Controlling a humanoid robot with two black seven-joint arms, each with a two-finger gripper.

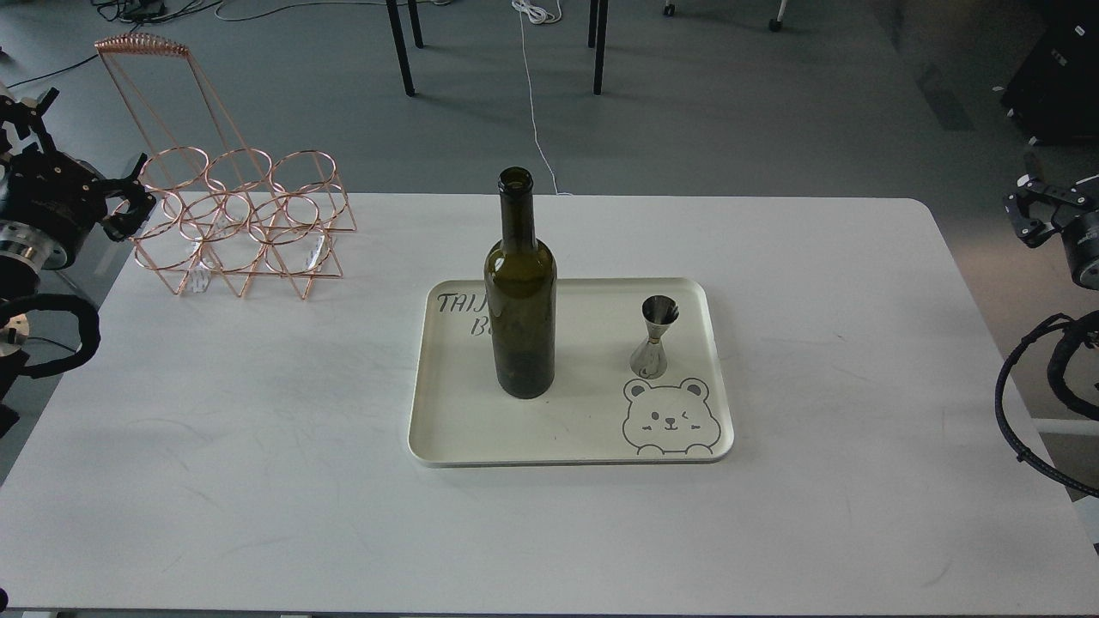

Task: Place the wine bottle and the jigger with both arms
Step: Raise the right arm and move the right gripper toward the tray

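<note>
The dark olive-green wine bottle [520, 300] stands upright on the left half of a cream tray [446, 429] in the middle of the white table. The small steel jigger [654, 336] stands upright on the tray's right half, above a bear drawing. My left gripper [129, 204] is at the table's far left edge beside the wire rack, its claw fingers apart and holding nothing. My right gripper [1029, 215] hovers off the table's right edge, far from the jigger; its fingers are too dark to tell apart.
A copper wire bottle rack [240, 223] stands at the table's back left corner, close to my left gripper. Black table legs and cables are on the floor beyond the table. Black cable loops hang at both side edges.
</note>
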